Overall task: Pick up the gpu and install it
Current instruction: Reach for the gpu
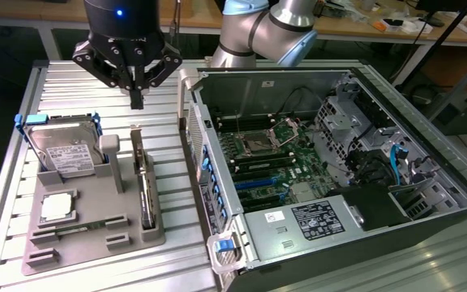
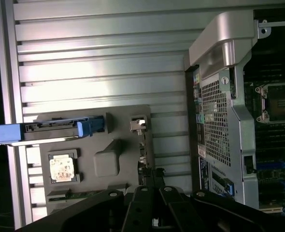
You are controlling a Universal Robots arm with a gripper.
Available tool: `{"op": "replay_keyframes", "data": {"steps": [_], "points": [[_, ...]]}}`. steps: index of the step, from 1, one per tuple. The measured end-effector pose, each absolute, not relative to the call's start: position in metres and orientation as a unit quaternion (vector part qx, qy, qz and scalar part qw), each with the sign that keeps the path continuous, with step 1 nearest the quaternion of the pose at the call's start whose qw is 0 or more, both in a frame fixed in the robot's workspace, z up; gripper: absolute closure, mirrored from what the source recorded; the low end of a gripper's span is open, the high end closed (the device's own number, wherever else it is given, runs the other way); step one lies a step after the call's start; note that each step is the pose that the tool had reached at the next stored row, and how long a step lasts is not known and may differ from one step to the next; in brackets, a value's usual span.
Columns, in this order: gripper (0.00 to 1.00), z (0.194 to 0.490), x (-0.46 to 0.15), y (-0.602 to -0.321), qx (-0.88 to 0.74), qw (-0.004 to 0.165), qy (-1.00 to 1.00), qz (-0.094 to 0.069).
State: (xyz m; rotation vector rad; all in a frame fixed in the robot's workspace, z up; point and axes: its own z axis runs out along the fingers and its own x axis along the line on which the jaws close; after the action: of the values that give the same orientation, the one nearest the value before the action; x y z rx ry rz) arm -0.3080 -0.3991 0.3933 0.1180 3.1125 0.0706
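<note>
Black-fingered gripper (image 1: 137, 102), clenched on nothing, hangs above the ribbed aluminium table (image 1: 63, 82) in the exterior view. The gpu (image 1: 146, 194), a thin dark card with a silver end bracket, stands on edge in the grey plastic holder tray (image 1: 95, 243), beside the open computer case (image 1: 428, 201), untouched. Its long axis recedes, bracket end nearest the gripper. Step judged: approach for pickup; grasping calls for parted jaws straddling the upper edge. Wrist view: gripper (image 2: 153, 180) overhangs the edge-on gpu (image 2: 142, 150).

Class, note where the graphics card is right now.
In the exterior view the graphics card stands on edge in the grey holder, left of centre, between the hard drive on its left and the open computer case on its right.
</note>
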Motion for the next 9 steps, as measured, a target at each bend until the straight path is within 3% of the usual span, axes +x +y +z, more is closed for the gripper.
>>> {"op": "replay_keyframes", "data": {"steps": [9], "points": [[0.89,0.3933,-0.3116,-0.3997,0.038,0.013,0.999,0.023]]}}
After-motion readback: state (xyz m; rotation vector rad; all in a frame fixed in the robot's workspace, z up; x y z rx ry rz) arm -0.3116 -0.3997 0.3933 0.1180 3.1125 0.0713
